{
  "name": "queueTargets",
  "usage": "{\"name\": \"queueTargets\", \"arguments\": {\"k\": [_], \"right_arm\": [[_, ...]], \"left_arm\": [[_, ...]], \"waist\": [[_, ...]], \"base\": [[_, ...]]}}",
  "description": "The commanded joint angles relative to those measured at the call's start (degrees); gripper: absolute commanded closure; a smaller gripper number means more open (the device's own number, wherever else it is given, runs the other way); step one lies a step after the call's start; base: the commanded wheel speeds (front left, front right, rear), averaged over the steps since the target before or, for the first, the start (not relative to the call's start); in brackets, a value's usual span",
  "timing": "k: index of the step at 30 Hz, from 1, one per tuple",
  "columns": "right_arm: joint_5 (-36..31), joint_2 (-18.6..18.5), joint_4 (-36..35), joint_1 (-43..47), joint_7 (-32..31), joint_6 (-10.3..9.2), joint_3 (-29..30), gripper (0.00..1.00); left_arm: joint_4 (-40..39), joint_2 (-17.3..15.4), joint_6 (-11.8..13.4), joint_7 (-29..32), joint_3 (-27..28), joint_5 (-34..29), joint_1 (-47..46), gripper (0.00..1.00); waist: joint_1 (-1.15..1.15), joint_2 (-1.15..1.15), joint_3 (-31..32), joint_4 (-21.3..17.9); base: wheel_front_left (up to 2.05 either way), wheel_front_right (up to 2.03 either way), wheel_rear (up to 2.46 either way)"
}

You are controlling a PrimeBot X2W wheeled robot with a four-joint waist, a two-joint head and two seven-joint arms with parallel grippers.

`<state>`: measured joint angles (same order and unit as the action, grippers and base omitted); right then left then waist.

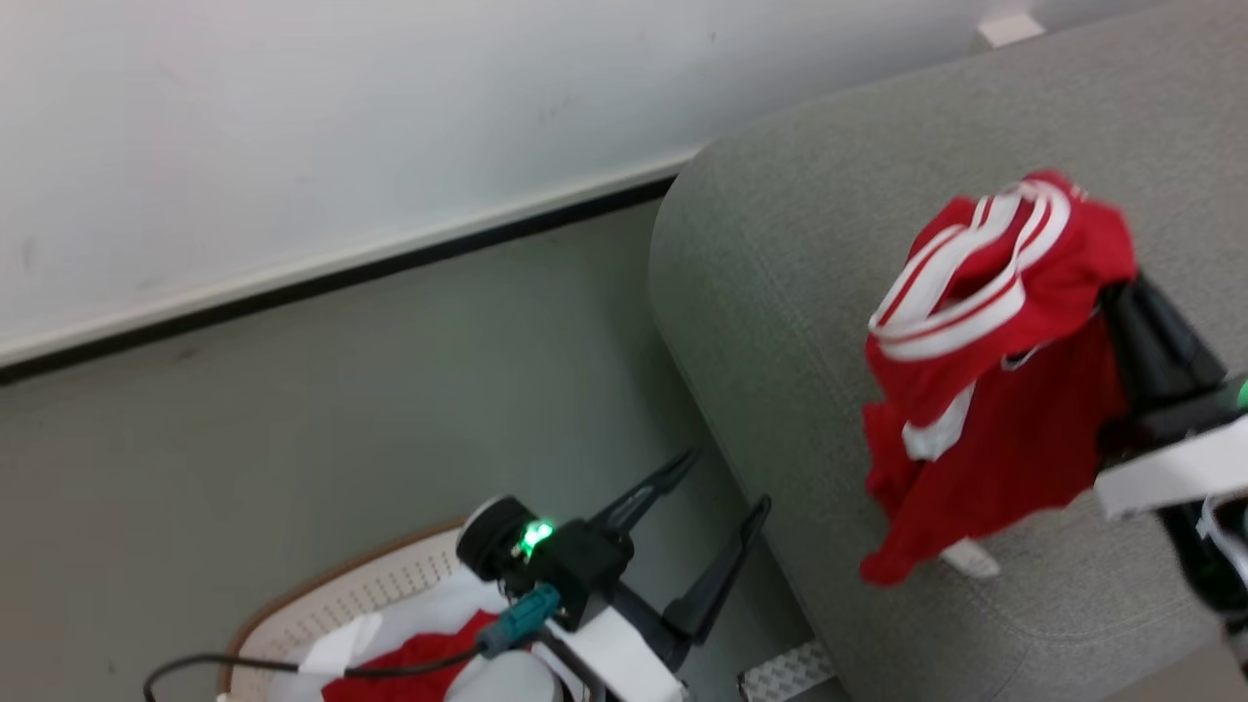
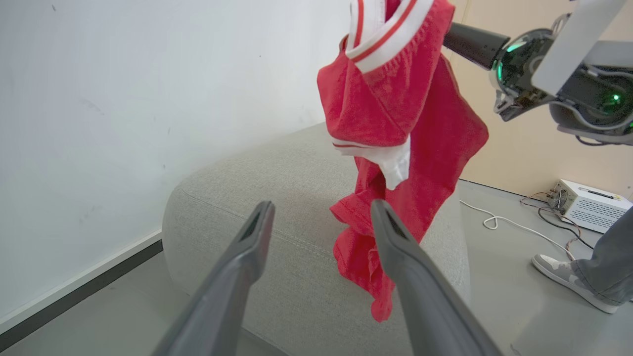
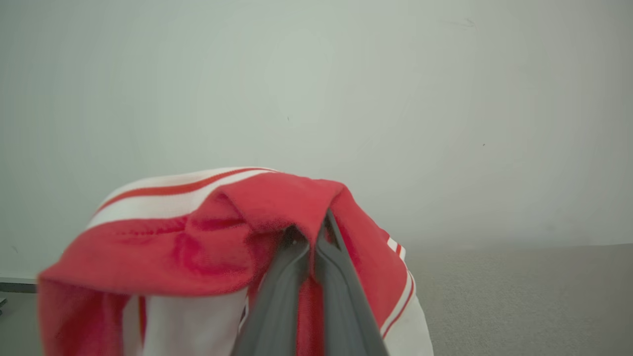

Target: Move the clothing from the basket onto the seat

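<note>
A red garment with white stripes (image 1: pixel 994 390) hangs over the grey sofa seat (image 1: pixel 780 292), its lower hem near the cushion. My right gripper (image 3: pixel 311 232) is shut on a fold at its top; in the head view the cloth covers the fingertips. From the left wrist view the same garment (image 2: pixel 395 123) dangles above the seat (image 2: pixel 277 207). My left gripper (image 1: pixel 726 483) stands open and holds nothing, above the floor between the seat and the cream basket (image 1: pixel 341 595). More red and white clothing (image 1: pixel 419 653) lies in the basket.
A white wall with a dark baseboard (image 1: pixel 341 283) runs behind the grey floor. In the left wrist view a person's shoe and trouser leg (image 2: pixel 588 277) stand at the right, beside a white electronics box (image 2: pixel 588 205) and a white cable (image 2: pixel 509 220) on the floor.
</note>
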<state>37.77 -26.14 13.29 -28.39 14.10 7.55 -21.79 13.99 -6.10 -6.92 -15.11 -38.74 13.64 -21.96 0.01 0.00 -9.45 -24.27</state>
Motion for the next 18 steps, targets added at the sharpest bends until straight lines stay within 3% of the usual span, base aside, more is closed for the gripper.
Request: {"name": "queueTargets", "arguments": {"k": [1,9,18], "right_arm": [[1.01,-0.2,0.58,-2.59,-0.4,-0.12,0.71,1.0],[4.31,-3.48,9.72,-19.56,-2.57,-0.12,7.83,1.0],[0.24,-9.15,27.42,-36.32,-1.9,-0.12,17.38,1.0]], "left_arm": [[-0.14,-0.68,-0.07,0.09,-0.06,-0.99,-1.71,0.0],[-0.92,-1.66,-0.51,1.41,-1.97,-1.52,-11.83,0.0],[-1.2,-1.18,-0.53,0.96,-3.65,-0.71,-18.96,0.0]], "waist": [[-0.01,0.0,-3.6,1.16],[-0.01,0.0,-14.6,5.18],[-0.01,0.0,-22.02,9.59]], "base": [[0.0,0.0,0.0],[0.0,0.0,0.0],[0.0,0.0,0.0]]}}
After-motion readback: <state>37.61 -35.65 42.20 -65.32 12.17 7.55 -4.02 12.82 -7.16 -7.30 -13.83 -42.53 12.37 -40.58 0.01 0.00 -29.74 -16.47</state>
